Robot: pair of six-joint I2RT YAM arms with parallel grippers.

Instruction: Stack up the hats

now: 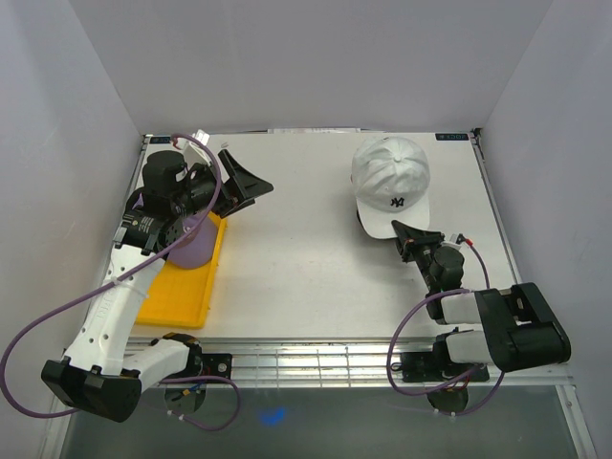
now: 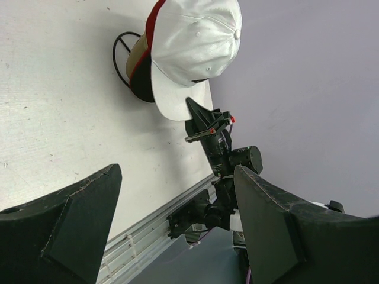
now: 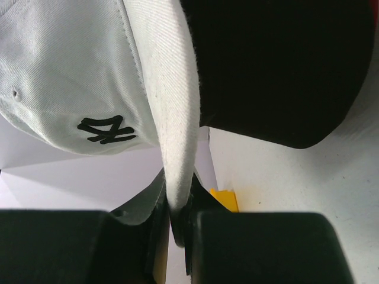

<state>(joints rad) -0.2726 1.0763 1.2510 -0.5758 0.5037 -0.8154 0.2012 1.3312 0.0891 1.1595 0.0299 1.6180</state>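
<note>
the right gripper [image 1: 404, 232] is closed on the brim of the white cap [image 1: 390, 177]. in the right wrist view its two black fingers [image 3: 260, 248] are pressed together with the thin white edge of the brim pinched between them. the left gripper [image 1: 247, 186] holds nothing: its fingers [image 2: 71, 225] stand wide apart, above the table [image 1: 306, 258] at the far left and touching no cap.

the white cap sits at the far right of the table, crown up, with its brim pointing to the near side and a small black ny on the front panel. it is the top of a pile. from the left wrist view a red cap [image 2: 155, 23] shows as a narrow edge just under the white crown, and a black cap [image 2: 142, 83] lies below that, with a loop of the black wire stand [image 2: 121, 53] sticking out beside it. in the right wrist view the black cap's brim [image 3: 278, 71] hangs just under the white brim and close beside it.

the lavender cap [image 1: 196, 244] is well apart from the pile, at the near left. it rests on the yellow tray [image 1: 182, 287], partly hidden under the left arm, so its logo cannot be made out.
</note>
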